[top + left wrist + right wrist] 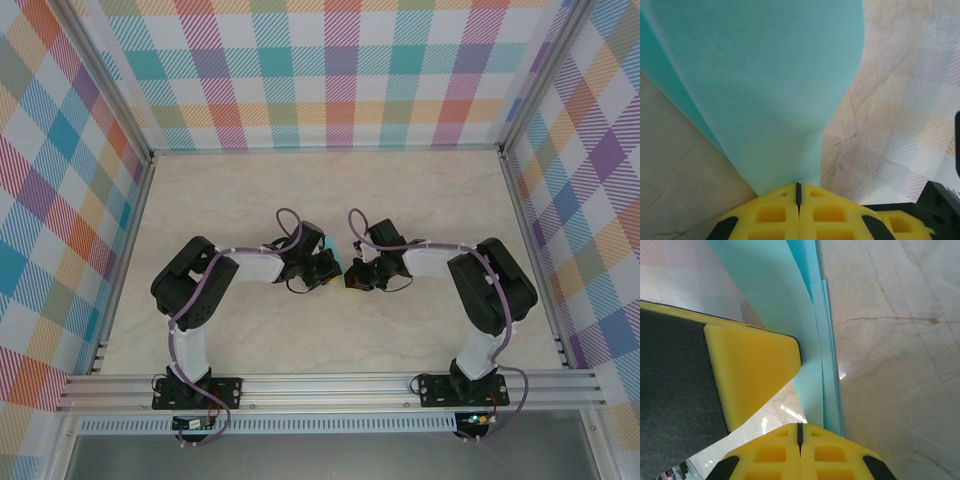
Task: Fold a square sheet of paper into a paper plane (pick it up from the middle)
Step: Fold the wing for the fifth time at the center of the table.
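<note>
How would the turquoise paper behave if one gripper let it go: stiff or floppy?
Probably floppy: the turquoise paper bows in a soft curve above the shut left gripper. Likely very light: a small pinch holds it raised. Beside the right gripper it shows stacked layers, so that folded edge may be slightly stiffer.

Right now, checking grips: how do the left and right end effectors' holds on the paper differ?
From the left end effector the paper fans out broad and curved; from the right end effector it runs narrow, in stacked layers. Both are shut on it.
</note>
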